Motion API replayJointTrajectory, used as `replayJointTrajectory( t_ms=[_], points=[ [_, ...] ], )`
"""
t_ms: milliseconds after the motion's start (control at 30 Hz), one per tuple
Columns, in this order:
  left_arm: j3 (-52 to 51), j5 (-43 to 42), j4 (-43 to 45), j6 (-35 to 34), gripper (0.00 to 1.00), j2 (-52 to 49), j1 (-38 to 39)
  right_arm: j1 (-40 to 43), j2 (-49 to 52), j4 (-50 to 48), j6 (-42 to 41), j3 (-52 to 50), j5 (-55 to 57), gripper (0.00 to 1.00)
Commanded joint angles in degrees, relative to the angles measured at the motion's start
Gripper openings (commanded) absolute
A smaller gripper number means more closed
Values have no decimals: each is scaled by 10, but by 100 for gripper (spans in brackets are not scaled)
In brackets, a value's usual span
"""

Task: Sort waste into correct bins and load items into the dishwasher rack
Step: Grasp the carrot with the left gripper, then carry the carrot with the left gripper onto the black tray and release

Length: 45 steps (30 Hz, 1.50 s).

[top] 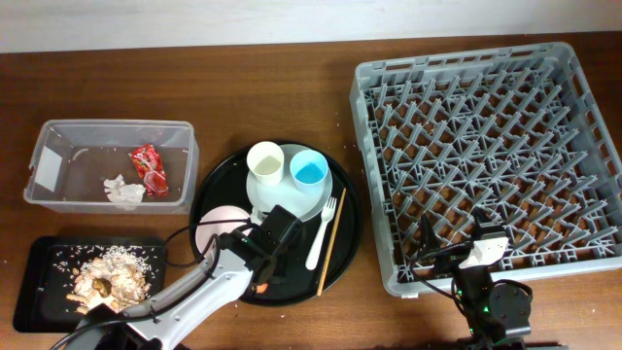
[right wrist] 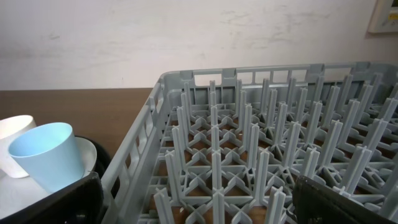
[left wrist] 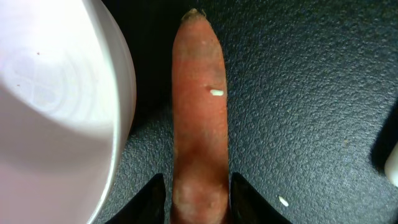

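Note:
An orange carrot (left wrist: 199, 112) lies on the round black tray (top: 222, 183) beside the pinkish-white bowl (left wrist: 50, 106). My left gripper (left wrist: 198, 205) is around the carrot's near end, one finger on each side. From overhead the left gripper (top: 260, 275) covers most of the carrot (top: 260, 288), next to the bowl (top: 219, 226). The tray also holds a cream cup (top: 264, 160), a light blue cup (top: 309, 170), a pale plate (top: 284, 204), a white fork (top: 324, 233) and a chopstick (top: 328, 251). My right gripper (right wrist: 199, 205) is open and empty over the grey rack's (right wrist: 249, 143) front left part.
The clear tub (top: 112, 124) at the left holds a red wrapper (top: 149, 168) and a white napkin (top: 123, 191). The shallow black tray (top: 29, 282) at the front left holds food scraps (top: 112, 272). The rack (top: 362, 165) fills the right side.

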State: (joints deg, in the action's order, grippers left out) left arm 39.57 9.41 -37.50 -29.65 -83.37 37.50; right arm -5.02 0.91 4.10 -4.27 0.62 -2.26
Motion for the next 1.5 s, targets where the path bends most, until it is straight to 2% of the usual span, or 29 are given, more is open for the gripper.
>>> replayJointTrajectory(
  t_ms=[0,33,200,333,500,600,667,700,767,833,900,933,1000,1033,1067,1233,1400,1467],
  points=[
    [-3,-2,7,-8,34,-4,1,3,-4,2,0,-3,1,99],
    [-3,-6,6,-7,34,-4,1,3,-4,2,0,-3,1,99],
    [-3,-13,6,-7,18,-4,1,3,-4,2,0,-3,1,99],
    [11,-41,-2,-3,17,-4,1,3,-4,2,0,-3,1,99],
    [150,-40,-133,-3,14,-4,1,3,-4,2,0,-3,1,99],
    [229,-37,-189,-3,9,-3,1,3,-4,2,0,-3,1,99],
    [277,36,-238,-22,1,16,-9,3,-4,2,0,-3,1,99],
    [289,76,-253,-58,0,37,-30,3,-4,2,0,-3,1,99],
    [289,123,-261,-82,0,103,-122,3,-4,2,0,-3,1,99],
    [289,130,-268,-90,0,146,-228,3,-4,2,0,-3,1,99],
    [286,129,-292,-150,8,172,-343,3,-4,2,0,-3,1,99],
    [280,130,-291,-157,8,175,-384,3,-4,2,0,-3,1,98],
    [256,148,-290,-174,8,175,-453,3,-4,2,0,-3,1,99],
    [233,158,-288,-207,8,175,-486,3,-4,2,0,-3,1,99],
    [207,159,-275,-222,2,175,-512,3,-4,2,0,-3,1,99],
    [56,127,-139,-222,0,175,-597,3,-4,2,0,-3,1,99],
    [-4,47,-64,-222,3,175,-642,3,-4,2,0,-3,1,99],
    [-4,24,-50,-222,9,175,-642,3,-4,2,0,-3,1,99]
  ],
)
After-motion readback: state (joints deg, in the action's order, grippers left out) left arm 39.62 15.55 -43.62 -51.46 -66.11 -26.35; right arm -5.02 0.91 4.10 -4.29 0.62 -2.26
